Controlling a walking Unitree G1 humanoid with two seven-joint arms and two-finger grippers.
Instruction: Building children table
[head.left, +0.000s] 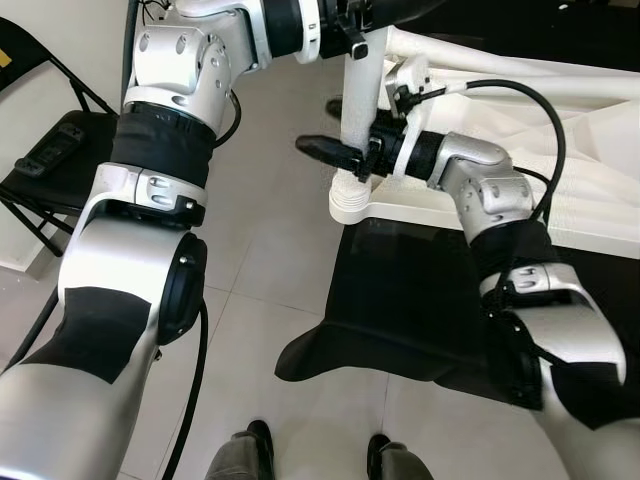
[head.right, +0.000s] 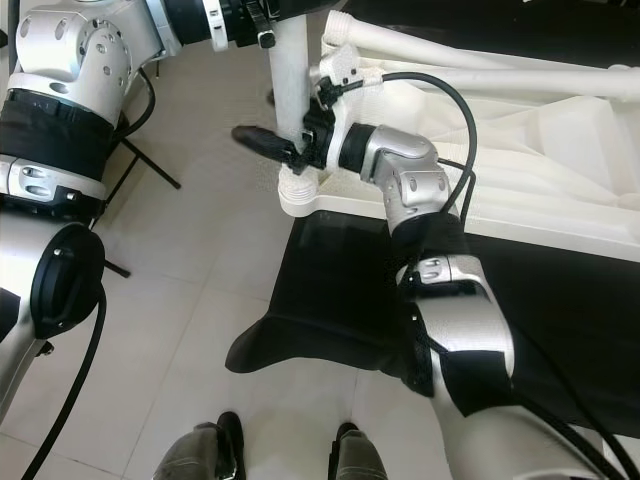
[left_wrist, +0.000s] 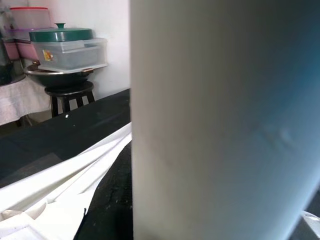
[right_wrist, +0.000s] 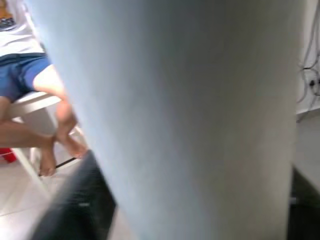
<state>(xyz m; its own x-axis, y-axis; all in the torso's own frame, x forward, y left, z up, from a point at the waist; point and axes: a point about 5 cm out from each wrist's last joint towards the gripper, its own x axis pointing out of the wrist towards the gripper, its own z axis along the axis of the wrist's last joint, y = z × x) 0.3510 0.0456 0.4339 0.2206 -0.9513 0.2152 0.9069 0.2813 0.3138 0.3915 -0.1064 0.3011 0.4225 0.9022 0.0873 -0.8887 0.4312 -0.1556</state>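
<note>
A white table leg (head.left: 358, 100) stands upright in the round corner socket (head.left: 350, 205) of the white table top (head.left: 570, 215), which lies upside down on a black mat. My right gripper (head.left: 342, 152) is shut on the leg just above the socket, one black finger (head.left: 318, 147) sticking out past it to the left. My left gripper (head.left: 352, 28) is shut on the same leg higher up, at the top edge of the view. The leg looms close and pale in the left wrist view (left_wrist: 220, 125) and the right wrist view (right_wrist: 190, 115).
More white table legs (head.left: 520, 70) lie across the table top. The black mat (head.left: 400, 300) covers a work table on the right. A black folding chair (head.left: 50, 150) stands at the left. A person's shoes (head.left: 262, 440) are near me. A seated person's legs (right_wrist: 45, 100) are nearby.
</note>
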